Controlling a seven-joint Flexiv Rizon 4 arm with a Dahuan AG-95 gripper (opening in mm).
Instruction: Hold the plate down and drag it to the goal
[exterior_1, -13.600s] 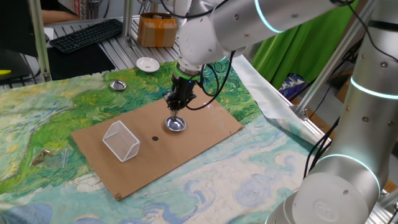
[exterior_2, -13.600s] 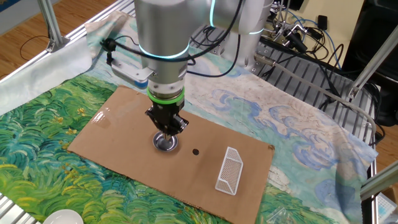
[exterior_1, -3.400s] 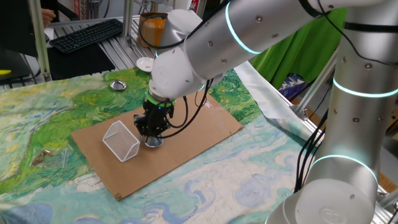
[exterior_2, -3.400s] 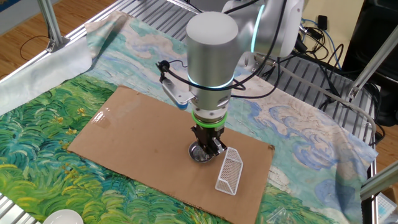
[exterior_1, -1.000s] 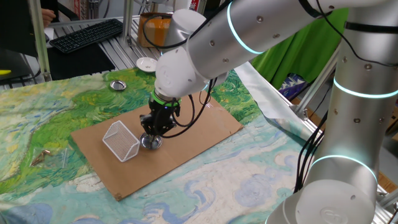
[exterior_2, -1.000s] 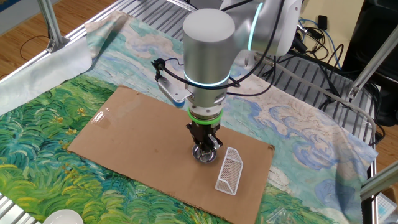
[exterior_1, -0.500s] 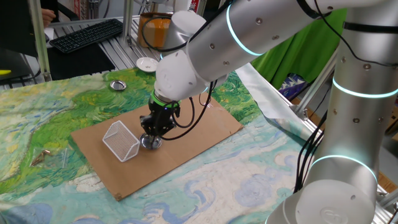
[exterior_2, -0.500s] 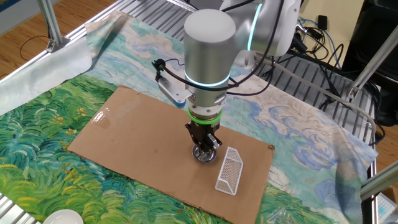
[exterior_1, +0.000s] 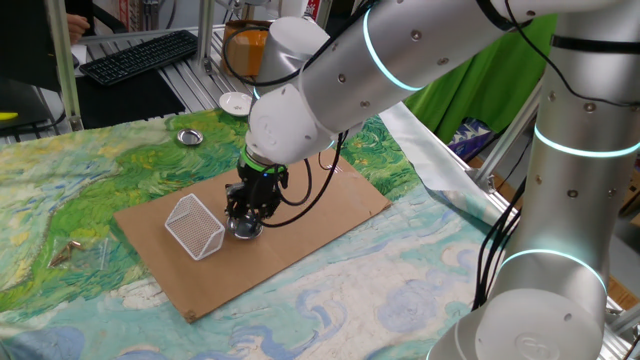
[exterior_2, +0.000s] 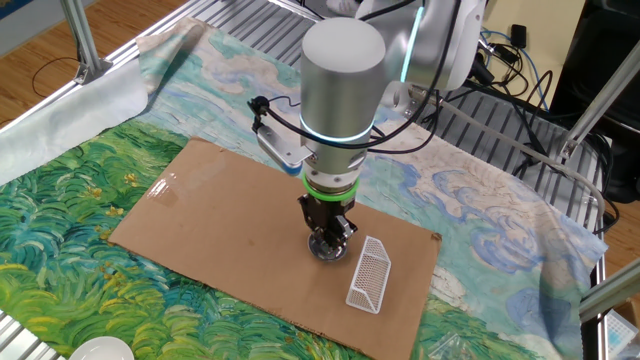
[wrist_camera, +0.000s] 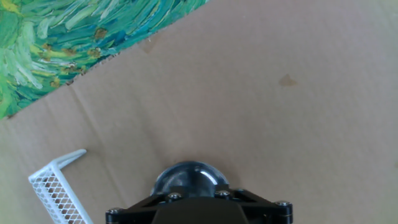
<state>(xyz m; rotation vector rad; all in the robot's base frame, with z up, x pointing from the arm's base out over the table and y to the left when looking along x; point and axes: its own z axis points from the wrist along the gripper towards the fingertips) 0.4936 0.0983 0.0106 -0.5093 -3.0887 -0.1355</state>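
The plate (exterior_1: 243, 229) is a small shiny steel dish lying on the brown cardboard, right beside the goal (exterior_1: 195, 226), a white wire-mesh basket resting on its side. In the other fixed view the plate (exterior_2: 325, 248) sits just left of the goal (exterior_2: 369, 273). My gripper (exterior_1: 246, 214) points straight down with its tips in or just over the plate's hollow (exterior_2: 326, 236). The hand view shows the plate (wrist_camera: 189, 177) partly under the gripper's black body, with the goal (wrist_camera: 56, 186) at lower left. The fingers are hidden there, and the fixed views do not show their gap.
The cardboard sheet (exterior_1: 320, 200) lies on a painted cloth. A second steel dish (exterior_1: 189, 136) and a white ceramic dish (exterior_1: 237, 103) stand at the far edge, near a keyboard (exterior_1: 140, 52). The same white dish (exterior_2: 100, 350) shows at the near corner of the other fixed view.
Since the earliest frames the plate has travelled with the gripper from the middle of the cardboard to beside the basket. Over the last second the hand has barely moved.
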